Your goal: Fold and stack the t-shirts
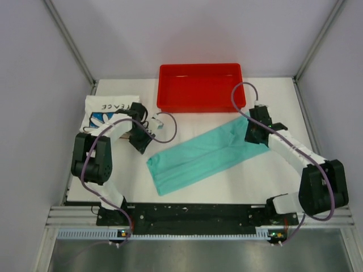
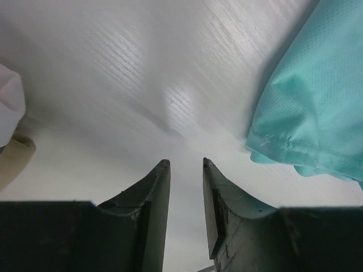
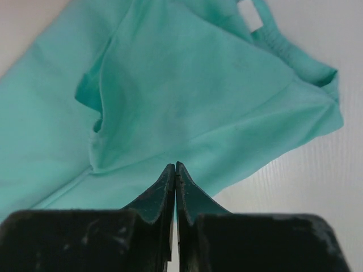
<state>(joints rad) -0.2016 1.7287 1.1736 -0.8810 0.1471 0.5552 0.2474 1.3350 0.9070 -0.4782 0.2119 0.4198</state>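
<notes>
My left gripper [image 2: 186, 163] is spread and empty, with the teal t-shirt [image 1: 204, 156] at its 2 o'clock. My right gripper [image 3: 175, 165] is pressed together over that shirt's far end. On the surface [image 1: 238, 184], the printed t-shirt [image 1: 105, 113] lies at 10 o'clock — partly hidden by my left arm — and the red tray [image 1: 198, 68] at 12.

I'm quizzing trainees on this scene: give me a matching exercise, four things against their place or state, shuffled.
Things:
1 teal t-shirt
2 printed t-shirt
3 red tray
4 right gripper

Descriptions:
A far-left corner
B jaws shut
C far edge, middle
D long diagonal strip, centre

Pairs: 1-D, 2-A, 3-C, 4-B
</notes>
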